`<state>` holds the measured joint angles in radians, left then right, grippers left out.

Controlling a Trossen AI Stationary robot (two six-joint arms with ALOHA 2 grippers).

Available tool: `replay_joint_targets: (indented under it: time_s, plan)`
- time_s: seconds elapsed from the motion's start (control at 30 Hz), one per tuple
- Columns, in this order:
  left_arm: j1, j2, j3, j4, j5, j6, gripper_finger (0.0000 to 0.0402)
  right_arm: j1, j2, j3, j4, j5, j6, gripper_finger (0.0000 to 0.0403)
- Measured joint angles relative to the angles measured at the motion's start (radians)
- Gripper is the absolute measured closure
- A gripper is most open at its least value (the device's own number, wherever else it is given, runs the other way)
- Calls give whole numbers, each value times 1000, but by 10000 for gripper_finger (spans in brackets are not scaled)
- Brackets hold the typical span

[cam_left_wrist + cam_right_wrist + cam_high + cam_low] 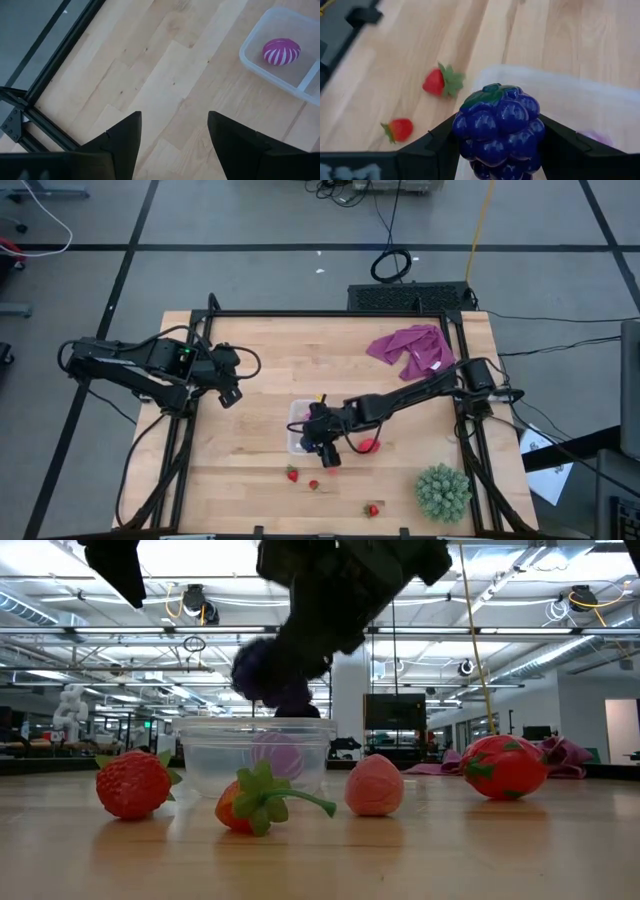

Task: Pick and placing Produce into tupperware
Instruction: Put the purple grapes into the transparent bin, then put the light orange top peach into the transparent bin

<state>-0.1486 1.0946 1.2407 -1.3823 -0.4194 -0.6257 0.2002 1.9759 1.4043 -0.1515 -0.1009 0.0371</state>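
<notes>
The clear tupperware [298,424] stands mid-table with a purple-pink striped round piece [281,51] resting on its floor. Over its near rim, my right gripper [325,448] is shut on a purple grape bunch [497,130]. Two strawberries [292,474] [313,484] lie on the wood by the tupperware's near side. A third [372,509] lies closer to the near edge. A larger red piece [368,445] lies to the right of the tupperware. My left gripper [172,145] hangs open above bare wood at the table's left, with nothing between its fingers. My right gripper pinches the grape bunch by its two opposite sides [462,132] between the two fingers. The fingers slant down from the table's right. The bunch is lifted clear, its green cap [487,95] pointing away from the gripper, just above the tupperware's rim [255,723].
A purple-pink cloth [410,348] lies at the far right of the table. A spiky green ball plant [443,492] stands at the near right corner. A black frame rail [190,410] runs along the table's edges. Bare wood lies between the left arm and the tupperware.
</notes>
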Motion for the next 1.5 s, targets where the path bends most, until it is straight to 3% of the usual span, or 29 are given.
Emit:
replay_joint_targets:
  time_s: [0.73, 1.1, 1.5]
  plan:
    - [0, 0, 0, 1, 0, 16, 169, -4, 52, -8, -10, -6, 1, 194]
    - [0, 0, 0, 1, -1, 17, 169, -5, 52, -8, 2, -4, -22, 140]
    - [0, 0, 0, 2, -1, 22, 169, -16, 46, -4, 12, -1, -59, 134]
